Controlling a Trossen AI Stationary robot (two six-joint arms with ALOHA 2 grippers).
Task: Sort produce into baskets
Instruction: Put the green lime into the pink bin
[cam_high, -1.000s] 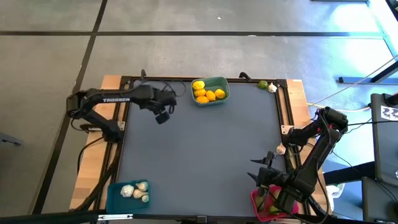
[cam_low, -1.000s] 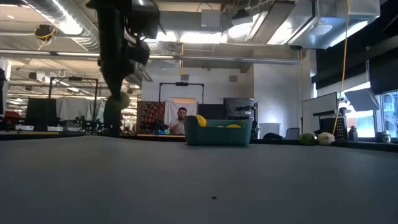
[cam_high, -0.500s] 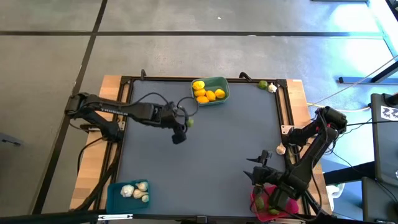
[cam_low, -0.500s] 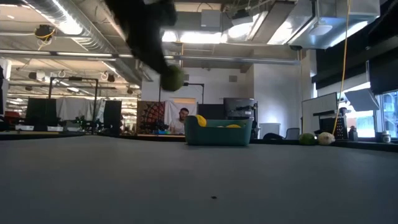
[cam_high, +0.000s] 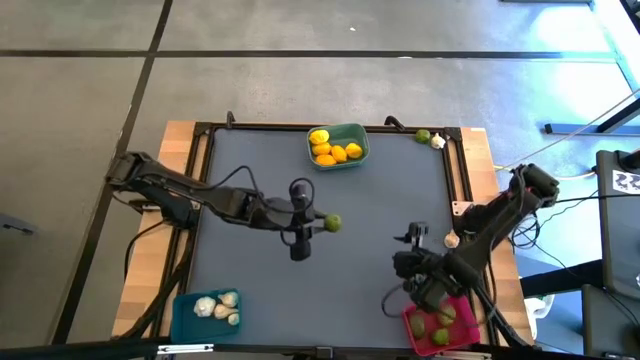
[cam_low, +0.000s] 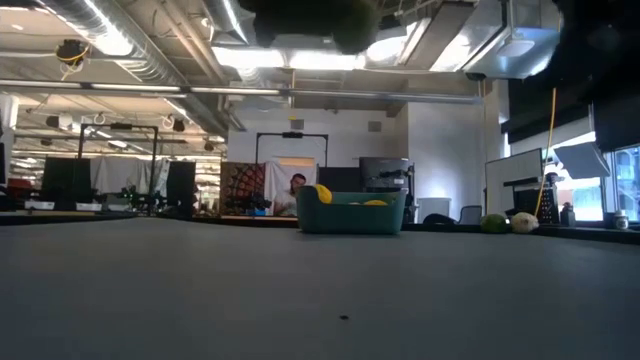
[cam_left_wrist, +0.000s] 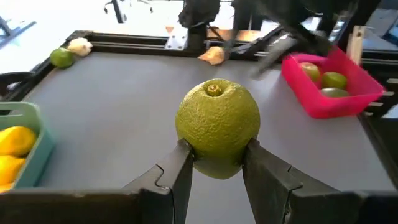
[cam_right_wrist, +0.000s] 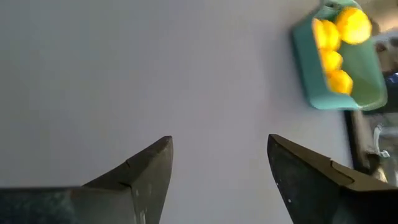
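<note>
My left gripper (cam_high: 322, 223) is over the middle of the table, shut on a green lime (cam_left_wrist: 217, 127), which also shows in the high view (cam_high: 332, 223). My right gripper (cam_high: 402, 268) is open and empty above the table beyond the far rim of the pink basket (cam_high: 452, 333), which holds limes. The teal basket (cam_high: 355, 158) with lemons (cam_high: 332, 152) stands at the far edge. The blue basket (cam_high: 182, 312) with garlic bulbs (cam_high: 218, 306) stands at the near left corner. A lime (cam_high: 423, 136) and a garlic bulb (cam_high: 438, 142) lie at the far right corner. My left gripper pinches the lime's two opposite sides (cam_left_wrist: 186, 146) between its two fingers. The fingers come about level from the table's left. The lime is lifted well clear of the table, at the top of the low view (cam_low: 350, 20).
Another garlic bulb (cam_high: 452, 240) lies at the table's right edge, beside my right arm. A raised dark frame (cam_high: 455, 175) runs round the table. Bare grey table lies between the lime and the pink basket. A person (cam_low: 296, 193) shows far behind the table.
My left gripper has carried the lime from the far left part of the table toward the right and near edges, to the middle, holding it clear of the table. My right gripper has moved off the pink basket toward the left and far edges.
</note>
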